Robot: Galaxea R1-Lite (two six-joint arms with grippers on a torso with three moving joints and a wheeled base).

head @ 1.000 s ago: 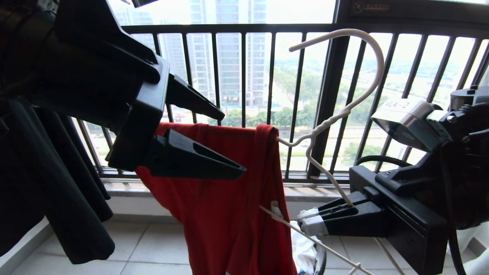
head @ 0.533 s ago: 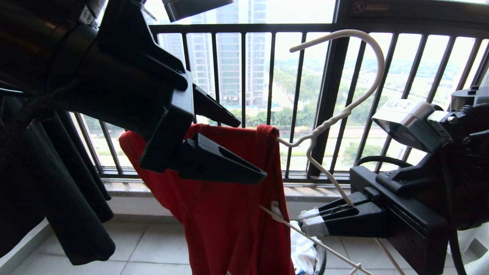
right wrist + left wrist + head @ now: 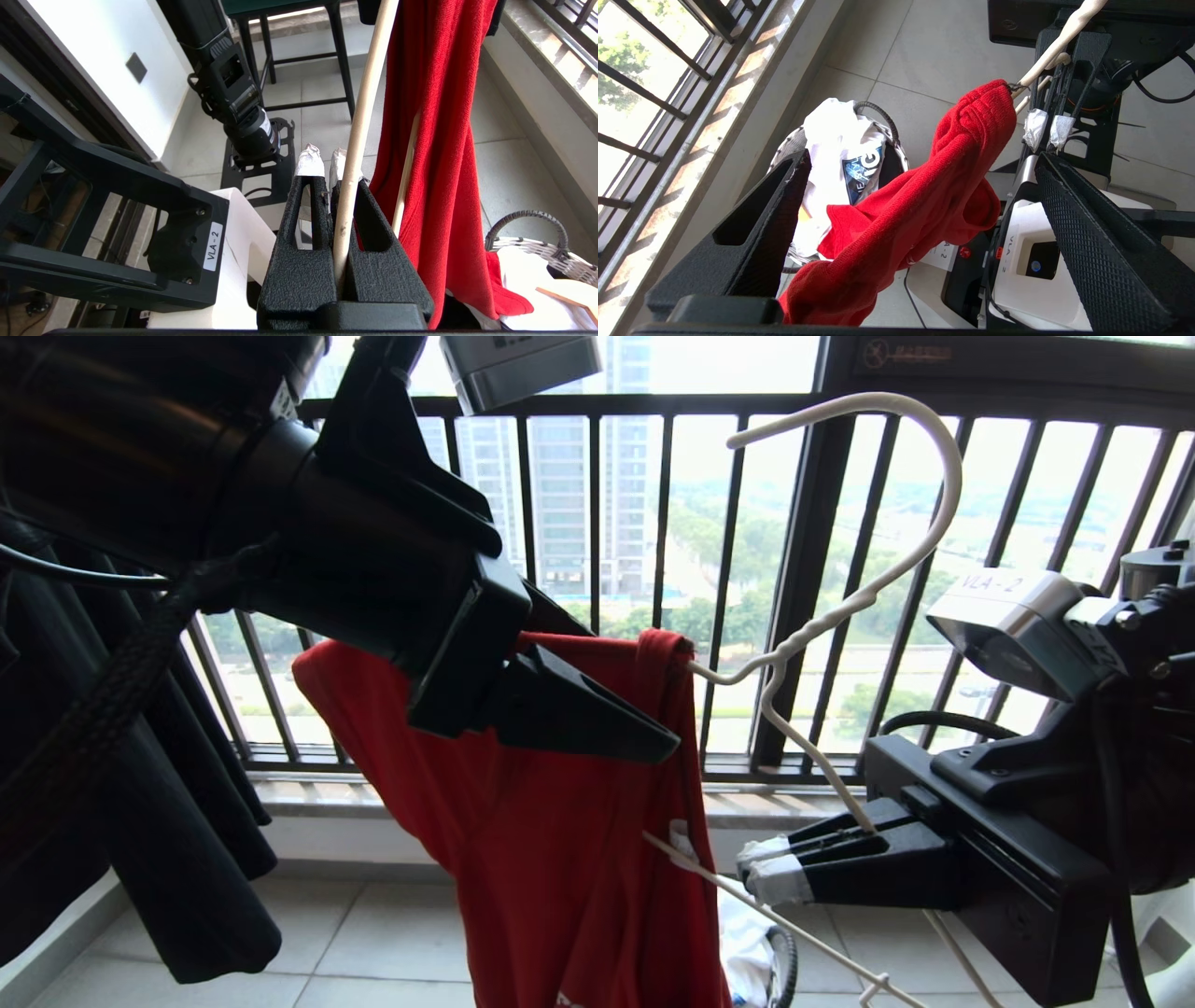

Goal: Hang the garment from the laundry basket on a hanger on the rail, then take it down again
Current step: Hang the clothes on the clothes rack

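Jaws of the right gripper (image 3: 761, 873) clench the hanger (image 3: 845, 607) bearing the garment (image 3: 560, 840); left gripper (image 3: 920, 205) gapes around it.

The garment (image 3: 560, 840) hangs over one arm of the hanger (image 3: 868, 588), left of the hanger's twisted neck and in front of the window railing (image 3: 597, 523). The right gripper (image 3: 770, 873) sits low to the garment's right with its jaws shut on the hanger's other arm, while the left gripper (image 3: 597, 700) is at the garment's upper part from the left, jaws apart with the cloth between them, one jaw in front and one behind. On the floor (image 3: 934, 51) below the garment, beside the wall under the railing, stands the laundry basket (image 3: 896, 140) with another shirt (image 3: 836, 158) in it.
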